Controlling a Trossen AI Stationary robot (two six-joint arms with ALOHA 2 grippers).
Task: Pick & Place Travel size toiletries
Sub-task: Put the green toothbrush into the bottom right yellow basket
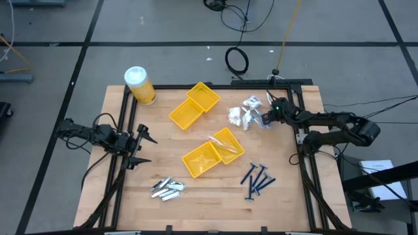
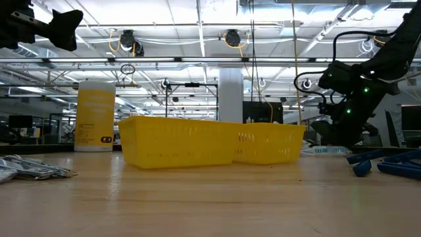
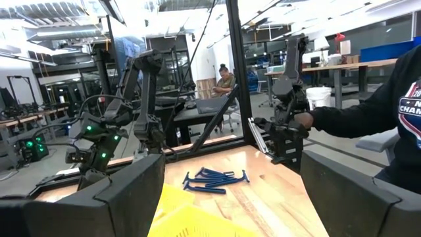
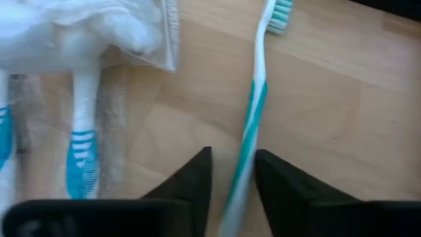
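Observation:
A white toothbrush with a green stripe [image 4: 253,99] lies flat on the table beside the white crinkly packets [image 1: 245,112], at the table's far right. My right gripper [image 4: 233,174] points down over its handle, open by a narrow gap, one finger on each side. Blue razors [image 1: 257,179] lie near right and silver nail clippers near left. A slim stick in clear wrap [image 1: 222,140] rests on a yellow tray. My left gripper [image 1: 142,149] waits open and wide above the table's left edge. My right gripper's fingers [image 4: 276,184] come from above and lie across the toothbrush's handle [image 4: 245,158], which rests on the table between them. One finger stands right against the handle and the other a little off; whether either touches it, I cannot tell.
Two pairs of yellow trays [image 1: 194,106] [image 1: 209,158] sit mid-table. A yellow jar with a white lid [image 1: 139,85] stands at the far left corner. A wrapped brush with blue stripes [image 4: 82,158] lies beside the right gripper. A person's dark sleeve [image 3: 395,112] shows beyond the table.

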